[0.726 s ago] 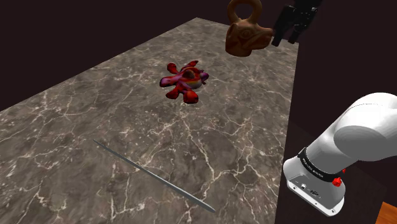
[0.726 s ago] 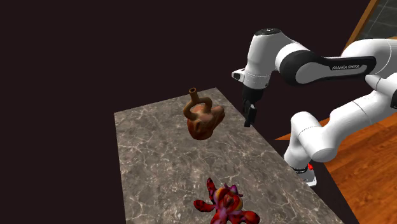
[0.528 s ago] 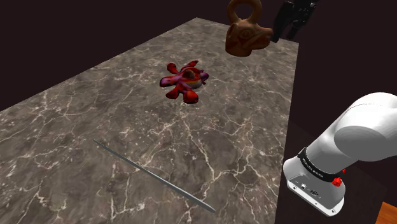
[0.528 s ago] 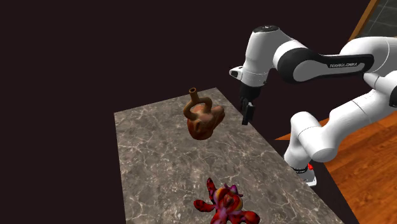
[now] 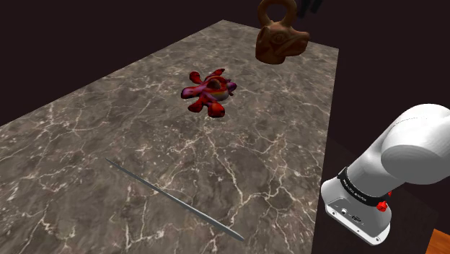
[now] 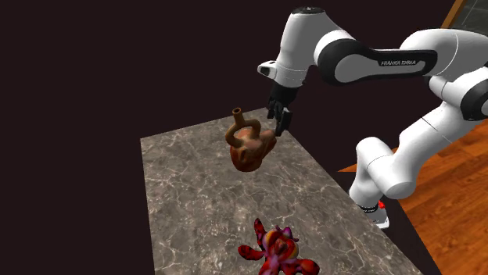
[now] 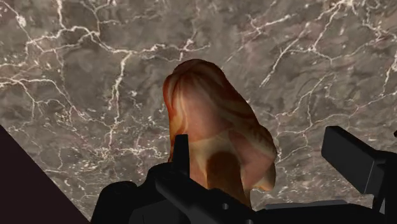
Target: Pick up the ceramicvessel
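**A:** Quick, what step are we on?

**B:** Approach, I'd say, not the grasp yet. My gripper (image 6: 279,119) hangs just above the brown-orange vessel (image 6: 250,145), on its right side in the second exterior view, close by the loop handle (image 6: 244,123).

**A:** Where's the vessel?

**B:** On the far end of the marble table (image 5: 86,144), toward the shoulder view's right edge. It looks upright, handle on top.

**A:** Jaws?

**B:** Released. In the wrist view the fingers (image 7: 348,153) stand wide apart. The vessel's body lies below and partly between them, and nothing is clasped. One finger overlaps it in that view, and I can't tell if it touches.

**A:** Next move?

**B:** My guess is to centre over the body, since it sits closer to one finger than the other. Then lower until the fingers straddle it, and close. The surface is rounded and lumpy, so I'd expect a slip if I clench too high. The handle might be the safer hold, but that's only a judgement.

**A:** Anything in the way?

**B:** Not really. A red-and-purple figure (image 5: 209,90) lies mid-table, nearer than the vessel and well apart from it. A thin grey rod (image 5: 173,200) lies at the near end, far from the work. The table edge beside the vessel is the one worry, since a nudge could push it off.
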{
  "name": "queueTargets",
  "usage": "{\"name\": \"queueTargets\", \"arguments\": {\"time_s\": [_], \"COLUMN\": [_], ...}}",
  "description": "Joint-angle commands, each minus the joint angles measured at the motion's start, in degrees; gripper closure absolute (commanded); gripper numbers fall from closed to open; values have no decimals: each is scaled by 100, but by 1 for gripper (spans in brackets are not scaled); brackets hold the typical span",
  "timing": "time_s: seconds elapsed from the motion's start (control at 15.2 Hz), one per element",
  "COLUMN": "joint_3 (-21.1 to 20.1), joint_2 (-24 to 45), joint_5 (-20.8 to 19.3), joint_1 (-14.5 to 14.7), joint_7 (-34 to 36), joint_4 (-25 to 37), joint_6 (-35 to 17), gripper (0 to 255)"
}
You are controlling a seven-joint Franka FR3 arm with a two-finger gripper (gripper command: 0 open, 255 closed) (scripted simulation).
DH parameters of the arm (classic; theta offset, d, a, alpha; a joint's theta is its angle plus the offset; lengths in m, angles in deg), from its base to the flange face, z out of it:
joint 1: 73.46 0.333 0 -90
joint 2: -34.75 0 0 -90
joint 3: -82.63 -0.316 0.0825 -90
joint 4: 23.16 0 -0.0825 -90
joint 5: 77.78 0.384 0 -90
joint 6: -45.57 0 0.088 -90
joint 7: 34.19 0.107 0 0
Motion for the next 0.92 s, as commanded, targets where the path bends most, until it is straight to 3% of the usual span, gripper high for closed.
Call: {"name": "queueTargets", "arguments": {"time_s": [0.0, 0.26, 0.86], "joint_3": [61, 153, 162], "joint_2": [273, 856, 683], "joint_5": [-63, -124, -155], "joint_1": [82, 244, 225], "joint_7": [-334, -951, -924], "joint_4": [381, 1227, 480], "joint_6": [-52, -105, -679], "gripper": [0, 0, 0]}}
